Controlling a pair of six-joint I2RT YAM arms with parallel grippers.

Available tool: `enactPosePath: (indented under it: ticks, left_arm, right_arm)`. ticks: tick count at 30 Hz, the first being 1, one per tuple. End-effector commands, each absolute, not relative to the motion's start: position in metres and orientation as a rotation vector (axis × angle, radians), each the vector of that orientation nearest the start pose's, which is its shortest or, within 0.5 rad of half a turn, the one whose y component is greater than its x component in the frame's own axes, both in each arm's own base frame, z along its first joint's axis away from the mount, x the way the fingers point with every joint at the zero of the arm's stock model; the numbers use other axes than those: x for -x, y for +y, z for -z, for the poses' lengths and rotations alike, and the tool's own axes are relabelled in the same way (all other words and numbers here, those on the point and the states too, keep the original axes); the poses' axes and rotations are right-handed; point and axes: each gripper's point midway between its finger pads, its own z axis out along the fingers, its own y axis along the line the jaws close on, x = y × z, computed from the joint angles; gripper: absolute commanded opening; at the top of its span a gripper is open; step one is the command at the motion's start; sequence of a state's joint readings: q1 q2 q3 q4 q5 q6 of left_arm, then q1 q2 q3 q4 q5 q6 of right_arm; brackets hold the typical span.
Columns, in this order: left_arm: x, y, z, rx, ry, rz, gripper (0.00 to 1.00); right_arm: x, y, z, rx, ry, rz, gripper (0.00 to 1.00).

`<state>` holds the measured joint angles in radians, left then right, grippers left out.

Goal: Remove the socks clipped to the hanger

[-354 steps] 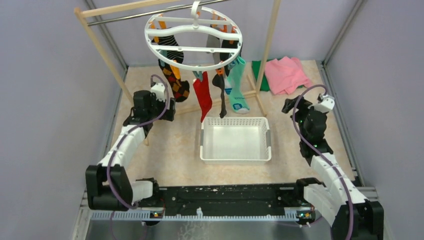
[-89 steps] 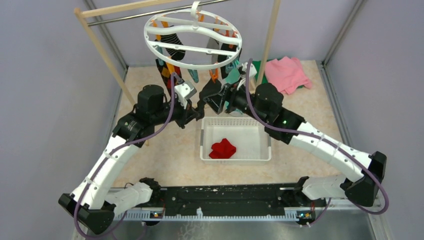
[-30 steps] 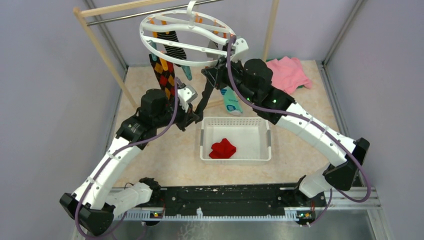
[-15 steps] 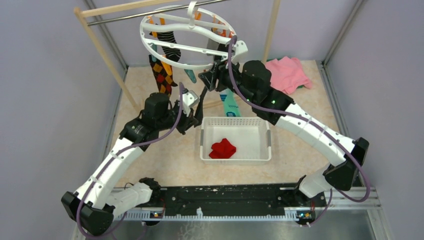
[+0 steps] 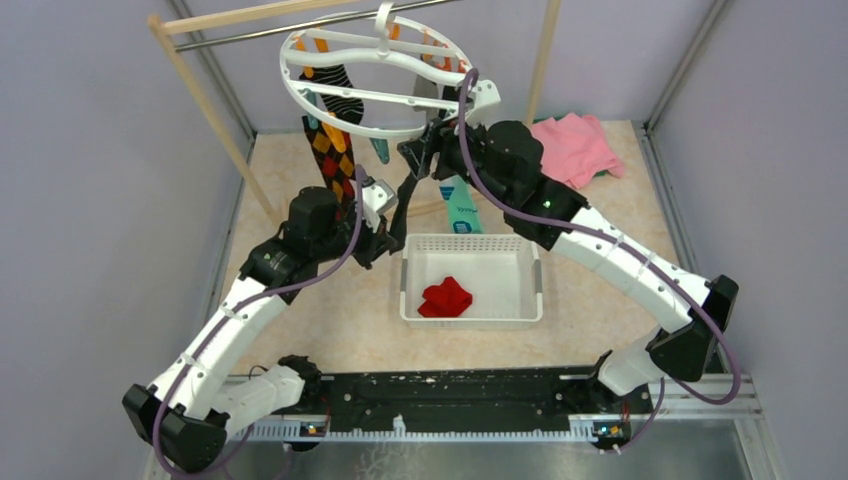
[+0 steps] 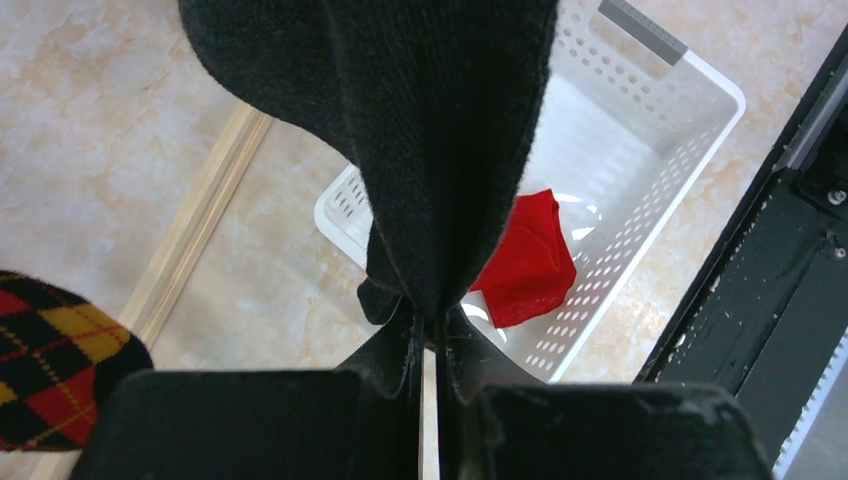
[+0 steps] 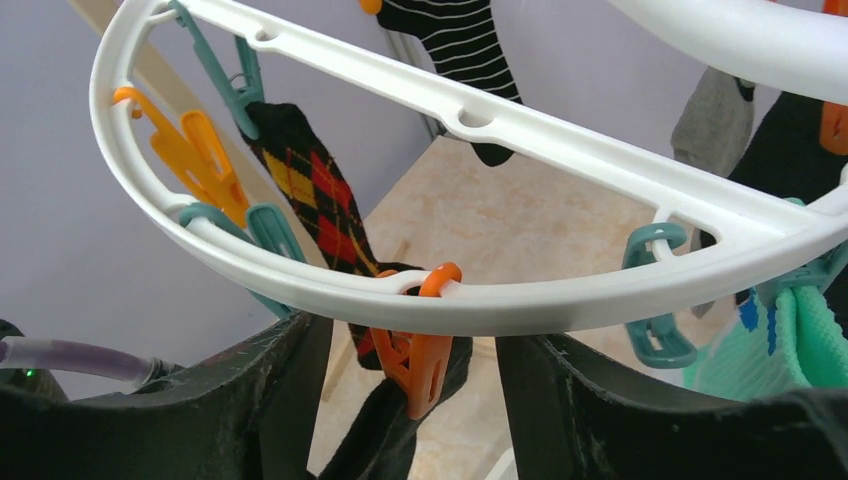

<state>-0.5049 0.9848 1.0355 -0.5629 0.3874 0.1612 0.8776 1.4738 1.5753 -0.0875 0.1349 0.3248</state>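
The white ring hanger hangs from the rack's rail with several socks clipped under it. One is argyle, one striped, one teal. A black sock slants down from an orange clip on the ring. My left gripper is shut on the sock's lower end, just left of the basket. My right gripper stands open under the ring, one finger on each side of the orange clip, whose tip still meets the black sock.
A white slotted basket on the floor holds a plain red sock. The wooden rack's posts stand left and behind. A pink cloth lies at the back right. A grey sock and teal clips hang nearby.
My right gripper's jaws are now partly open around the orange clip. The hanger has swung slightly. My left gripper has closed on the black sock and has moved up and across.
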Motion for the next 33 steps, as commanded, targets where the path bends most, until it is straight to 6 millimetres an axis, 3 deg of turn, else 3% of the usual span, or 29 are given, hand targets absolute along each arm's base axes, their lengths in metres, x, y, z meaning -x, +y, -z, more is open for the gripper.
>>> enactPosePath:
  ticks: [1,6,13,20,28,31,33]
  left_arm:
    - [-0.250,-0.204,-0.261,-0.834,1.867,0.617,0.00]
    - [-0.262,-0.200,-0.256,-0.791,1.887,0.553,0.00]
    - [-0.263,-0.202,-0.255,-0.789,1.890,0.542,0.00]
    - [-0.265,-0.203,-0.253,-0.785,1.894,0.533,0.00]
    - [-0.269,-0.203,-0.253,-0.789,1.890,0.513,0.00]
    - [-0.269,-0.203,-0.253,-0.787,1.889,0.503,0.00]
    - [-0.269,-0.202,-0.252,-0.790,1.889,0.498,0.00]
  right_arm:
    - [-0.317,0.356,-0.462,0.244,1.474,-0.804,0.63]
    - [-0.317,0.350,-0.461,0.176,1.450,-0.740,0.66]
    - [-0.322,0.343,-0.462,0.083,1.443,-0.650,0.61]
    - [-0.323,0.346,-0.457,0.035,1.436,-0.611,0.54]
    - [-0.319,0.356,-0.453,0.027,1.422,-0.600,0.52]
    - [-0.320,0.357,-0.456,0.025,1.419,-0.604,0.41]
    - [-0.318,0.357,-0.459,0.029,1.415,-0.613,0.28]
